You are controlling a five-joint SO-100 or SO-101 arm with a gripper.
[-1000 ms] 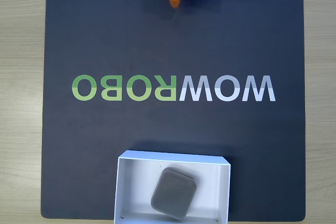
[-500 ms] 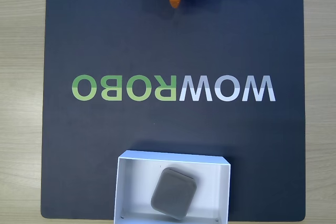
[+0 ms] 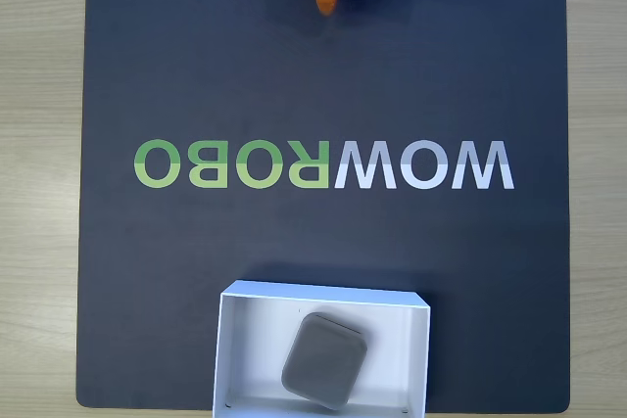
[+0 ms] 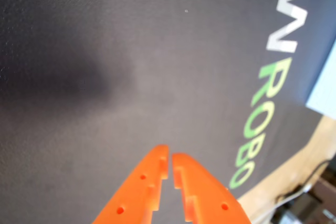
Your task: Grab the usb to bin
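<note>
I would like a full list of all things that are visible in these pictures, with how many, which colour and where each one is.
usb: one, matte grey, lying inside the bin, turned at an angle to its walls.
bin: one, white, open box at the bottom edge of the mat in the fixed view.
mat: one, dark grey, covering most of the table, printed with WOWROBO in white and green letters.
table: one, light wood, showing along both sides of the mat.
cable: one, dark, past the mat's edge in the wrist view, blurred.
gripper: one, orange, fingers nearly together and empty, above bare mat; at the top edge in the fixed view.
</note>
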